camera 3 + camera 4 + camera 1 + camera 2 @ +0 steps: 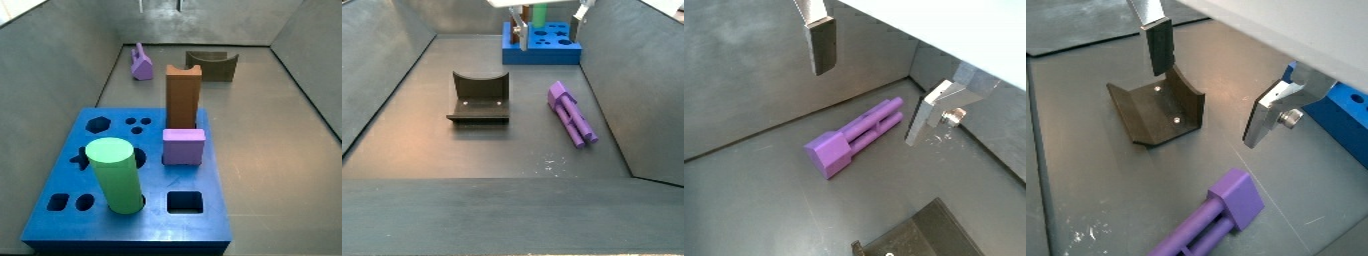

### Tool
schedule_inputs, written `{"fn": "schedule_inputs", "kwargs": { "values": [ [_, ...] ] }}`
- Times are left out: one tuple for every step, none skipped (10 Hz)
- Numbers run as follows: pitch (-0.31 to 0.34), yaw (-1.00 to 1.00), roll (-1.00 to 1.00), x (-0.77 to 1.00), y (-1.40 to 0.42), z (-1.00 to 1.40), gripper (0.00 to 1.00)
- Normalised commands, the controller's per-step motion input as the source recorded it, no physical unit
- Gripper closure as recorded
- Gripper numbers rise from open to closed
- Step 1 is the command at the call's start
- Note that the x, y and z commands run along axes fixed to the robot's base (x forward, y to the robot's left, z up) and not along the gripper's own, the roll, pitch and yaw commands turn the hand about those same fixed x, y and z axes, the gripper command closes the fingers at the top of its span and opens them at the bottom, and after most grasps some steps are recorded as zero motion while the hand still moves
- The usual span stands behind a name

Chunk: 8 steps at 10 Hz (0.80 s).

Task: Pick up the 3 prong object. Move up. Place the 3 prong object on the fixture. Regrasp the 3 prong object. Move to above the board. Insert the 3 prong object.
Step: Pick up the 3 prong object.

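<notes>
The 3 prong object (858, 135) is a light purple piece lying flat on the grey floor, also seen in both side views (572, 112) (140, 62). The dark U-shaped fixture (1156, 112) stands on the floor beside it, apart from it (478, 98). My gripper (875, 80) hangs open well above the floor, with nothing between its silver fingers (1156, 45). In a side view the gripper (547, 15) shows only at the top edge. The blue board (543, 42) lies at the far end of the bin.
On the board (80, 215) stand a green cylinder (114, 175), a tall brown block (182, 95) and a squat purple cube (183, 146). Grey sloping walls (396, 70) enclose the floor on all sides.
</notes>
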Motion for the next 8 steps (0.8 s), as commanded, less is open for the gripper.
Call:
{"fn": "schedule_inputs", "kwargs": {
  "values": [
    [-0.140, 0.06, -0.03, -0.18, -0.05, -0.25, 0.00],
    [-0.147, 0.01, -0.03, -0.18, -0.08, -0.25, 0.00],
    [-0.159, 0.00, -0.05, -0.19, -0.08, -0.22, 0.00],
    [-0.179, 0.00, -0.10, -0.18, -0.06, -0.08, 0.00],
    [-0.174, 0.00, -0.11, -0.11, -0.04, -0.04, 0.00],
    [-0.166, 0.00, -0.10, -0.10, -0.06, -0.03, 0.00],
    [-0.189, -0.01, -0.08, -0.16, -0.15, -0.17, 0.00],
    [-0.189, -0.04, -0.07, -0.14, -0.17, -0.27, 0.00]
  ]
}}
